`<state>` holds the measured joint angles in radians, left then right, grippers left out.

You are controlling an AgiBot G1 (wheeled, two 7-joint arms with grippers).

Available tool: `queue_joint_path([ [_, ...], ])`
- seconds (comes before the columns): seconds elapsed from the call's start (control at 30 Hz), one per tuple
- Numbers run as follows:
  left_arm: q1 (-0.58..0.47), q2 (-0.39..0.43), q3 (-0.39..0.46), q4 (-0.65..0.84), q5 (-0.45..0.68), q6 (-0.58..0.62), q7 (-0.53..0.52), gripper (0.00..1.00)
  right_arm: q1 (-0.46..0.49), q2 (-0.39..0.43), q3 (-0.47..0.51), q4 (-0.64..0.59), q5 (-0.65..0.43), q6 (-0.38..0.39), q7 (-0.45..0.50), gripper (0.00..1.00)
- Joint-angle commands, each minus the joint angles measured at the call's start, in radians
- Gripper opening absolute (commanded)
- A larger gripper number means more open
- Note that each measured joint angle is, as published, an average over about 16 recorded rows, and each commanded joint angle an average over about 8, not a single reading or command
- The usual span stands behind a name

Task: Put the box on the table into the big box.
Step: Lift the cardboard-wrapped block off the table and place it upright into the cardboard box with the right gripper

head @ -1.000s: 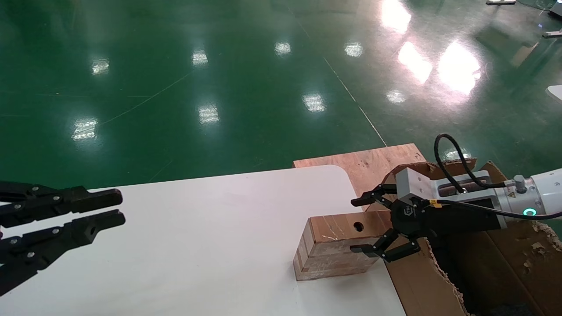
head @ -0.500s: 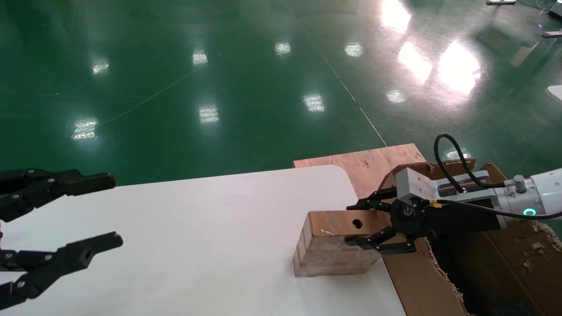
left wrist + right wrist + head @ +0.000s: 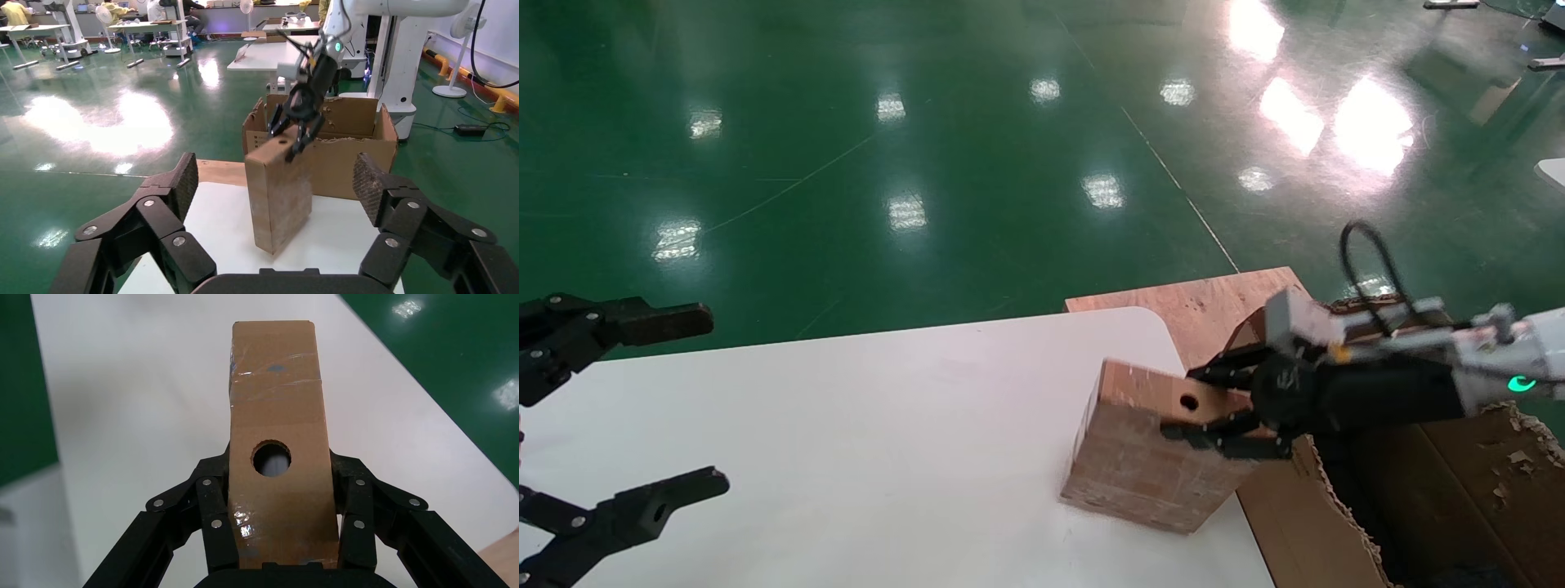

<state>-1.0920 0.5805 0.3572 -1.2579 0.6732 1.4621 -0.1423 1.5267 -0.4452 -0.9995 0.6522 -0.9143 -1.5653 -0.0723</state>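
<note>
- Head view: the right gripper point(image 3: 1205, 404) is clamped on the near-right end of the small cardboard box point(image 3: 1144, 445), one finger on each broad side. The box is tipped, with the gripped end raised and a lower corner at the right edge of the white table point(image 3: 887, 457). The round hole point(image 3: 1189, 402) faces up, close to the fingers. Just right of the table stands the big torn-edged carton point(image 3: 1410, 490), and behind it a plywood board point(image 3: 1197, 302) lies at about table height. The left gripper point(image 3: 641, 408) hovers over the table's left end, well apart from the box, fingers spread wide and holding nothing.
- Left wrist view: the left gripper point(image 3: 275, 184) has its two padded fingers far apart. Beyond them the box point(image 3: 281, 193) stands tilted on the table point(image 3: 226, 226), the right gripper point(image 3: 294, 135) gripping its top edge, with the carton point(image 3: 343, 153) right behind.
- Right wrist view: the right gripper point(image 3: 281, 496) presses its fingers point(image 3: 211, 502) against both sides of the box point(image 3: 278, 404), the hole point(image 3: 271, 458) between them, over the table point(image 3: 141, 404).
</note>
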Motion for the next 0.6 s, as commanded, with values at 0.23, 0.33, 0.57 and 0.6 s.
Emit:
queue_joint_path([
  [0.23, 0.0, 0.0, 0.0, 0.0, 0.0, 0.0, 0.0, 1.0, 0.083, 0.108, 0.014, 0.083, 0.095, -0.014, 0.226, 0.0],
  [0.33, 0.0, 0.0, 0.0, 0.0, 0.0, 0.0, 0.0, 1.0, 0.132, 0.175, 0.035, 0.124, 0.12, -0.005, 0.286, 0.0],
  [0.57, 0.0, 0.0, 0.0, 0.0, 0.0, 0.0, 0.0, 1.0, 0.262, 0.376, 0.107, 0.24, 0.081, 0.049, 0.388, 0.0],
  [0.6, 0.0, 0.0, 0.0, 0.0, 0.0, 0.0, 0.0, 1.0, 0.273, 0.409, 0.115, 0.254, 0.074, 0.058, 0.401, 0.0],
])
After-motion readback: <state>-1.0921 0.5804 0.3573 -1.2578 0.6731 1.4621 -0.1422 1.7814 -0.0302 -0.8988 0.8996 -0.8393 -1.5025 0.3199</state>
